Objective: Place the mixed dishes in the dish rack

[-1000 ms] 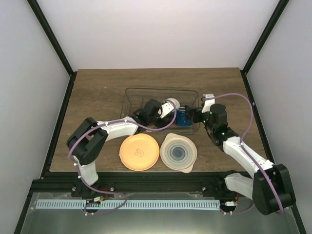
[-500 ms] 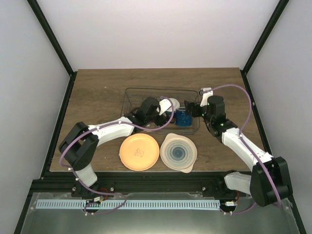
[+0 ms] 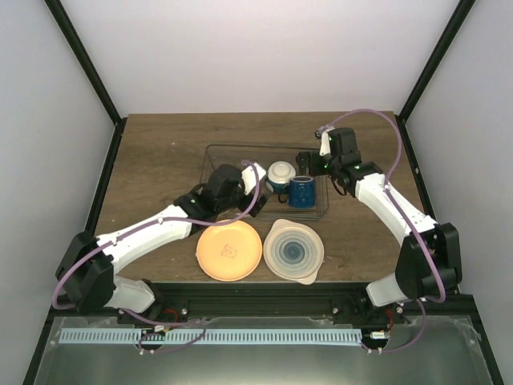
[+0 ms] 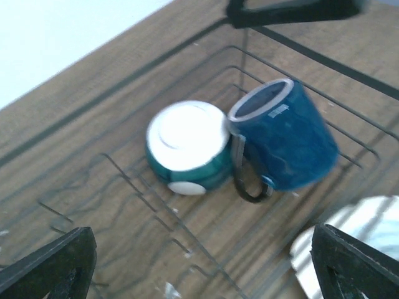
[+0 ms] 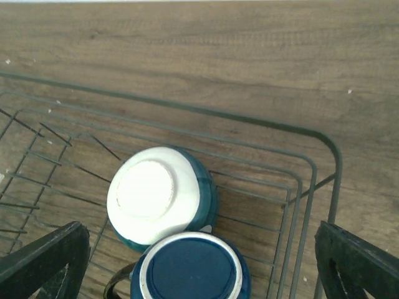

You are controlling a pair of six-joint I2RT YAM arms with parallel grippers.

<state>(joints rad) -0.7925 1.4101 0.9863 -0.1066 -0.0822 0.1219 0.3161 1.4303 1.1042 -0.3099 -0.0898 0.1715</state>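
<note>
The dish rack [image 3: 210, 160] is a dark wire basket in the middle of the table. Inside it a small bowl [image 3: 280, 173] lies upside down, white base up with a teal side, touching a dark blue mug [image 3: 302, 192]. My left gripper [image 3: 253, 184] is open over the rack's left part, and the bowl [image 4: 187, 146] and mug [image 4: 283, 143] lie together ahead of it. My right gripper [image 3: 309, 160] hangs open above the rack's far right corner, over the bowl [image 5: 159, 196] and mug [image 5: 187, 268]. The orange plate [image 3: 229, 250] and the pale blue-ringed plate [image 3: 293, 251] lie flat in front of the rack.
Upright wire dividers [image 4: 143, 187] cross the rack floor on its left side. The rack's right rim [image 5: 312, 134] runs just inside my right fingertips [image 5: 358, 261]. Black frame posts [image 3: 100, 96] stand at the table's back corners.
My left gripper has drawn back to the left, away from the bowl, which stays in the rack. My right gripper has moved towards the rack's far right corner.
</note>
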